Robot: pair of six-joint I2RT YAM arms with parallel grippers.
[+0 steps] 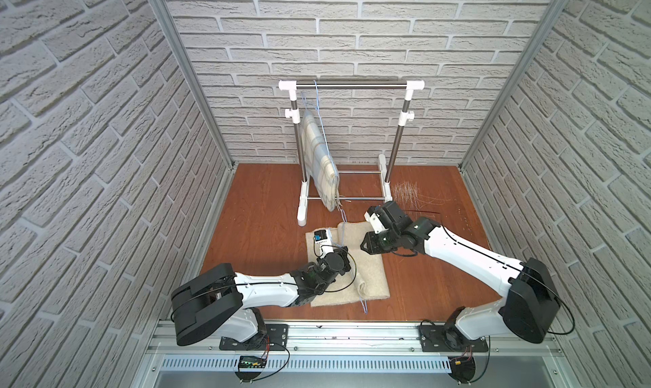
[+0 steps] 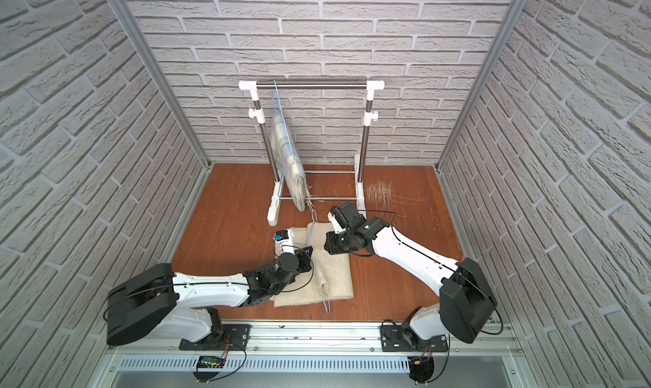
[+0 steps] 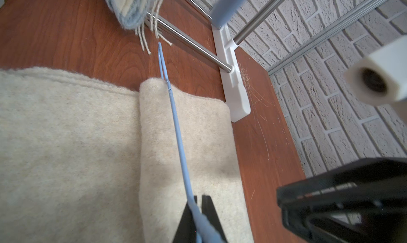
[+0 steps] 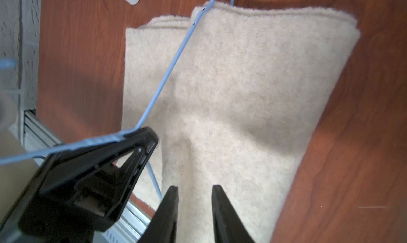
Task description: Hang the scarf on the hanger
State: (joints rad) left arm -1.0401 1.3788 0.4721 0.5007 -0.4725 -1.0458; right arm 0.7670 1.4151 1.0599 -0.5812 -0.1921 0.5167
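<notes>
Pale walls (image 1: 88, 122) moulded as brick close three sides of a red-brown, wood-grain worktop (image 1: 267, 206). The only label in sight is a small blue-and-white tag (image 1: 320, 235) on the left wrist, too small to read.

At the back stands a rack (image 1: 350, 85) — chrome tubes set in white plastic joints and feet. A folded plaid scarf (image 1: 318, 157), blue and cream with a fringe, hangs from its bar by the left post, and its lower end is near the worktop. Loose straw-coloured fibres (image 1: 405, 192) lie scattered beside the rack's right foot.

The scarf (image 1: 370, 273) is beige, thick and fuzzy. It lies folded flat on the worktop in front of the rack, with a soft rolled ridge down its length. The hanger (image 3: 176, 129), of thin blue wire, runs along that ridge and sticks out past both ends of the cloth. The left tool (image 3: 198, 203) is pressed together on this wire and holds it over the scarf. The right tool (image 4: 193, 187) — two black wedge fingers — stands slightly spread above the scarf near its right edge, close beside the left tool, with beige cloth showing in the gap
</notes>
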